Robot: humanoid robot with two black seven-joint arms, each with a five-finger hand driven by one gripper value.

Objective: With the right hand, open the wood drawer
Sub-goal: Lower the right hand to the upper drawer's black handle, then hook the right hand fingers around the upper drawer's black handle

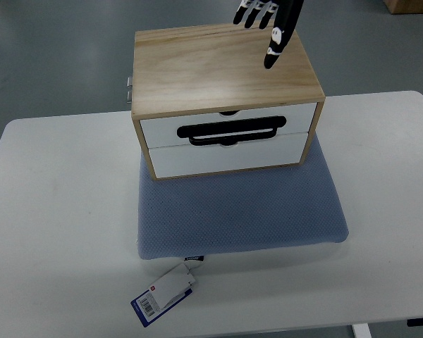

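One robot hand (268, 24), fingers spread and empty, hovers over the back of the wood drawer (225, 130) box on the desk (56, 211); black handle (233, 132), lying crosswise, faces away from the robot, farther than the hand.

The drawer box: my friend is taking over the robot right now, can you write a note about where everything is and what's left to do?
Hand: black fingers spread, holding nothing, above the back of the wooden box. Its arm is out of view, so left or right is unclear. No other hand shows.
Things: the box sits on a blue mat on the white table. Both white drawers are shut; the black handle is on the upper drawer.
Done: nothing yet.
Left: reach the front, grip the handle, pull the drawer out.
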